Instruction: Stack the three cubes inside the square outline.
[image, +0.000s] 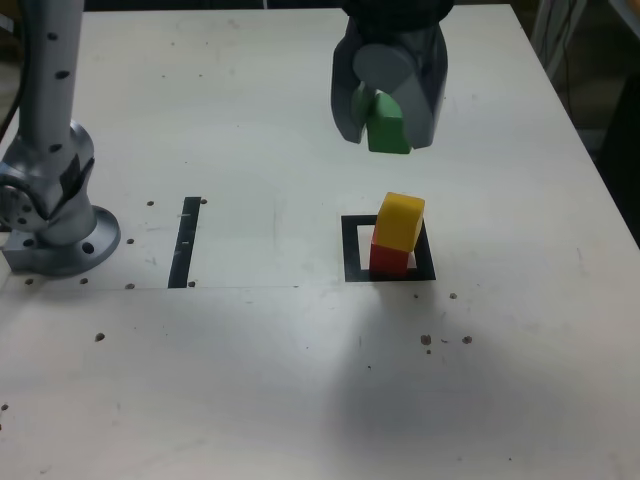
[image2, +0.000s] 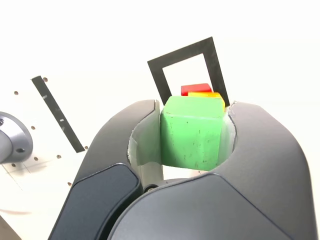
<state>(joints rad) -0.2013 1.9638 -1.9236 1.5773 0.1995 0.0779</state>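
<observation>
Closed jaws of the gripper (image: 386, 142), with the green cube (image2: 192, 132) gripped between both pads. Below the jaws, well apart: the yellow cube (image: 400, 222) on top of the red cube (image: 389, 261), both within the square outline (image: 352, 250). Step in hand, by judgement: to carry the green cube over the yellow one and set it as third level. First to move sideways at this safe height, until directly above the yellow top; only after, to go down straight and slowly. Better to turn the jaws a little, if necessary, for matching the edges of green and yellow. At light contact, to stop, without pressing, because of possible toppling. Then to open gently, equally to both sides, and to lift straight up, without brushing the stack.
</observation>
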